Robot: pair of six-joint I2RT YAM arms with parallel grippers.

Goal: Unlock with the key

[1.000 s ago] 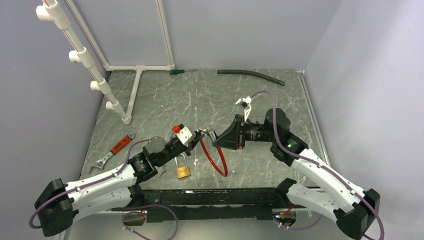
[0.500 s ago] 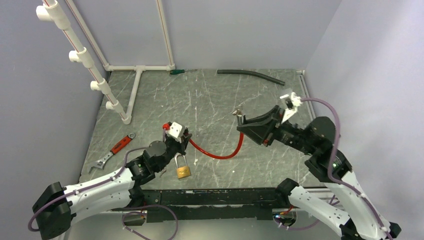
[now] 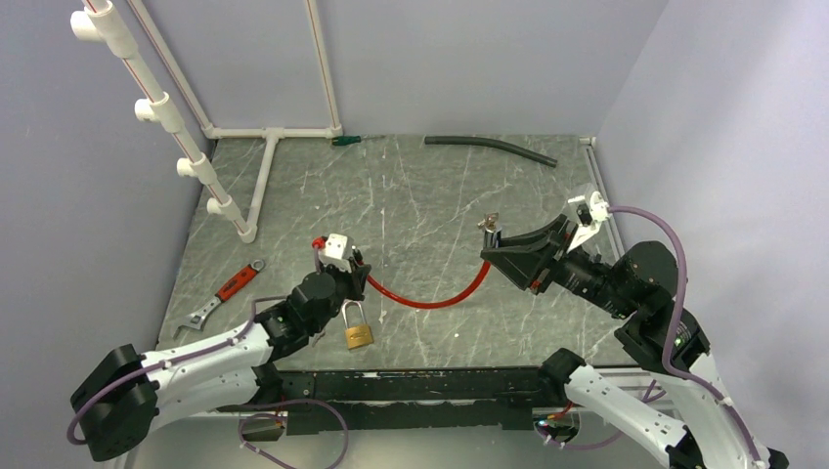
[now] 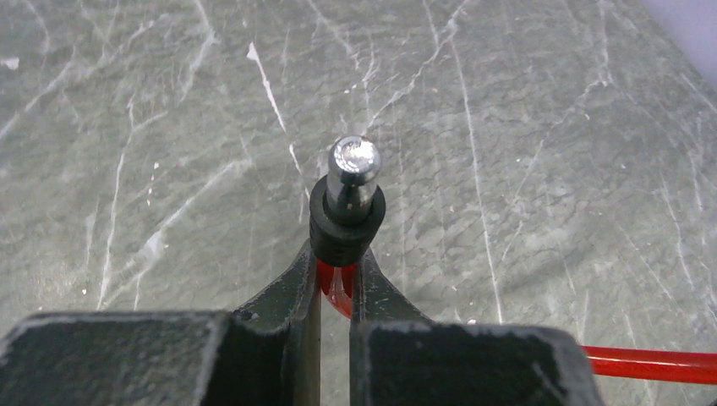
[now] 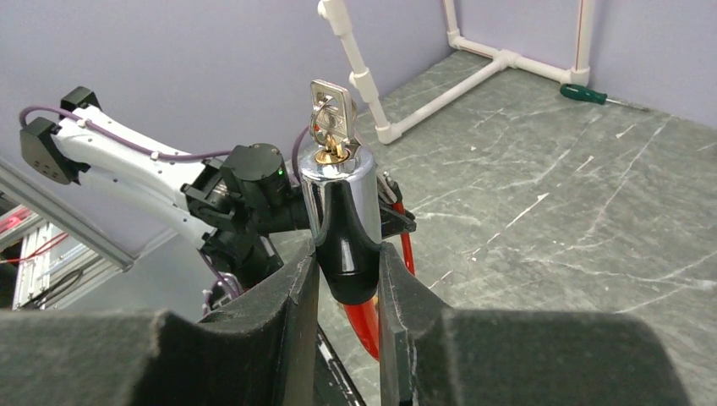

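While slung slack over the grey marbled table [image 3: 391,186] — red coated cable [image 3: 430,304], ends apart.
Clamped in the right gripper [image 5: 347,262]: chrome lock cylinder [image 5: 338,190], silver key [image 5: 330,114] inserted; pinched in the left gripper [image 4: 336,271]: cable just under its black-collared steel pin [image 4: 351,182].

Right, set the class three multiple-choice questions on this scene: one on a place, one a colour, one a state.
1. Where is the key?
A. on the table
B. in the lock cylinder
C. in the brass padlock

2. What colour is the cable?
A. blue
B. yellow
C. red

3. The cable's pin end is:
A. out of the cylinder, in the left claw
B. seated in the cylinder
C. lying loose

1 B: it stands in the cylinder's top, which the right claw grips.
2 C: red in every view.
3 A: the pin shows bare beyond the shut claw.
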